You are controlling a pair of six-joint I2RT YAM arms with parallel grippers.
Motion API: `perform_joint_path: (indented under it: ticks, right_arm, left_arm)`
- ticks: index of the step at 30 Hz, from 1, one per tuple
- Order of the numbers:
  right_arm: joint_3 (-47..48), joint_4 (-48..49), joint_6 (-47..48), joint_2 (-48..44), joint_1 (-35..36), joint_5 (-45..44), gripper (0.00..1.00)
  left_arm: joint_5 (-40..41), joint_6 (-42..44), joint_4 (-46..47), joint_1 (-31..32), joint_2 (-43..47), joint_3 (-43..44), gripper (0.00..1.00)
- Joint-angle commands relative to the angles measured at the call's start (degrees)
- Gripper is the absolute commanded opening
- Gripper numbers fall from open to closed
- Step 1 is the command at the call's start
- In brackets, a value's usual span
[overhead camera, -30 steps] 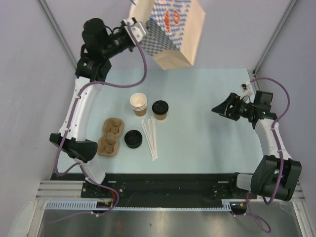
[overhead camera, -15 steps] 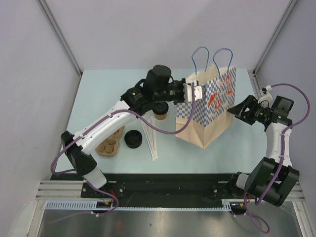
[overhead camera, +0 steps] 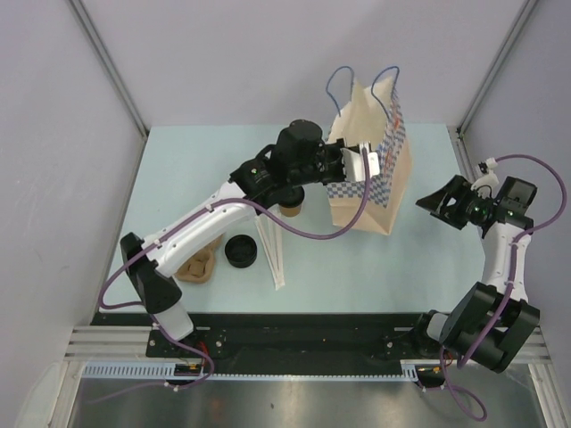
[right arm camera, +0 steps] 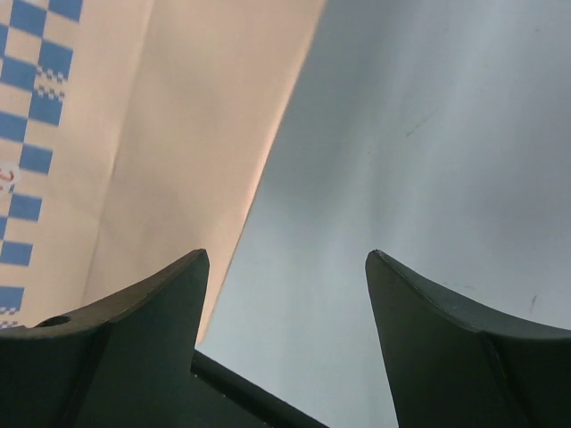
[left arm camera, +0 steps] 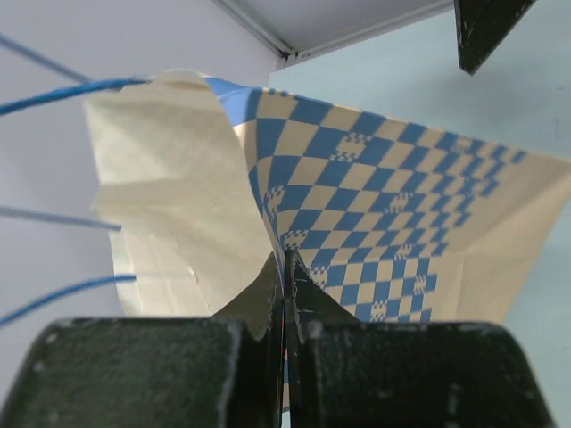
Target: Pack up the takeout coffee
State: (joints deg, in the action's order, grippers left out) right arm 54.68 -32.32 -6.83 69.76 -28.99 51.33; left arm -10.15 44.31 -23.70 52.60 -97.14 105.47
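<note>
Bag [overhead camera: 384, 192]: now stands upright, no longer tilted; seemingly ready for loading.
Left claw [overhead camera: 364, 166]: pinching bag's rim.
Right claw [overhead camera: 435, 201]: spread, empty, bag just ahead.
Takeout coffee [overhead camera: 290, 210]: behind left claw, under its arm, unpacked.

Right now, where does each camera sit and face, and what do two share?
Top external: overhead, near side, facing down on the pale blue table; left arm, right arm show.
Left wrist: faces the blue-checked tan paper bag; shut left jaws pinch its edge.
Right wrist: faces bag side and table; open right jaws show.
Both wrists share the bag.
</note>
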Motion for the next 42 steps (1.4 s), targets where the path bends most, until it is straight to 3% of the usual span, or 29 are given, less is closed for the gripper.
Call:
perform_joint_path:
  ticks: [1, 5, 10, 13, 14, 16, 17, 25, 29, 32, 37, 39, 41, 42]
  right_arm:
    - [2.9, 2.1, 0.6, 0.1, -2.7, 0.8, 0.77]
    - [3.1, 1.5, 1.3, 0.6, -5.7, 1.7, 0.77]
    - [3.2, -1.1, 3.7, 0.4, -7.8, 2.5, 0.78]
    - [3.3, -2.6, 5.3, 0.2, -8.8, 2.8, 0.78]
    - [3.4, -2.8, 5.9, 0.2, -9.0, 2.9, 0.79]
    - [3.6, -3.5, 6.2, 0.1, -9.4, 3.1, 0.79]
    - [3.7, -3.5, 6.5, 0.1, -9.5, 3.2, 0.79]
    - [6.4, -3.2, 5.3, -0.1, -9.9, 4.7, 0.79]
    - [7.6, -1.2, 2.9, -1.2, -9.9, 5.9, 0.8]
    - [8.2, -1.0, 2.6, -2.3, -9.9, 5.8, 0.81]
    - [8.6, -2.7, 3.2, -3.9, -9.9, 5.1, 0.84]
    - [8.8, -3.5, 3.8, -4.5, -9.8, 4.2, 0.87]
    - [8.9, -4.4, 4.3, -4.8, -9.7, 3.3, 0.98]
    - [9.0, -4.8, 5.0, -4.9, -9.4, 3.2, 0.99]
  left_arm:
    - [6.6, 3.6, 3.3, 5.3, 1.6, -5.9, 0.0]
    - [14.4, 3.9, 4.8, 10.0, -0.8, -13.1, 0.02]
    - [18.9, -1.3, 0.6, 12.9, -6.6, -9.9, 0.04]
    - [16.5, -5.6, -5.1, 13.1, -9.9, -3.3, 0.2]
    - [15.7, -6.5, -6.1, 13.1, -10.3, -0.7, 0.31]
    - [13.5, -8.4, -8.5, 13.3, -11.2, 1.3, 0.39]
    - [13.1, -9.1, -8.8, 13.3, -11.3, 3.0, 0.49]
    - [10.8, -14.9, -16.6, 13.2, -13.6, 19.2, 0.72]
    - [5.4, -18.9, -18.8, 11.0, -12.5, 26.4, 0.84]
    - [-1.4, -24.3, -20.0, 6.0, -9.3, 29.6, 0.89]
    - [-15.1, -34.8, -22.4, -12.7, -1.0, 25.9, 0.9]
    - [-15.9, -35.2, -23.6, -21.8, 5.3, 17.8, 0.89]
    - [-17.6, -34.7, -25.1, -28.4, 9.1, 9.3, 0.87]
    - [-19.0, -34.6, -27.6, -36.1, 11.6, 6.8, 0.86]
